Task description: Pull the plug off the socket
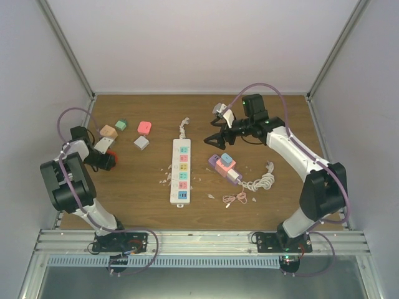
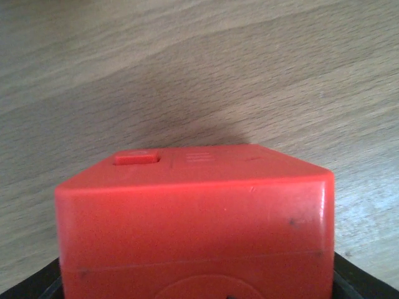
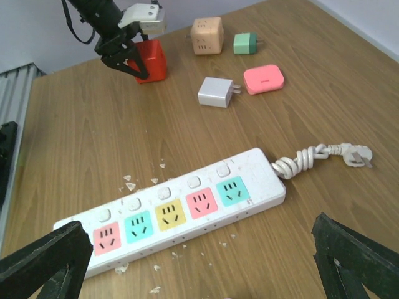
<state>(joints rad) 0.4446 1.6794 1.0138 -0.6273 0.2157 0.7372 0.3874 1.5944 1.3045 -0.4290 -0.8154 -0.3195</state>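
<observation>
Left end effector (image 1: 105, 159) clamped on the red plug cube (image 3: 154, 61), at 9 o'clock of the power strip (image 1: 181, 171) and well apart from it. Right end effector (image 1: 216, 141) spread wide, gripping nothing, over the bench (image 1: 137, 187) at 1 o'clock of the strip. Tan adapter (image 3: 207, 35), green adapter (image 3: 247, 43), pink adapter (image 3: 264, 78) and white adapter (image 3: 216, 92) loose at 10–11 o'clock. Adapter cluster (image 1: 223, 165) and white cable (image 1: 262, 182) at 3 o'clock.

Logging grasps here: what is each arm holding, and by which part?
The left fingers clamp the red cube by its two opposite sides; the right fingers are spread, holding nothing.
</observation>
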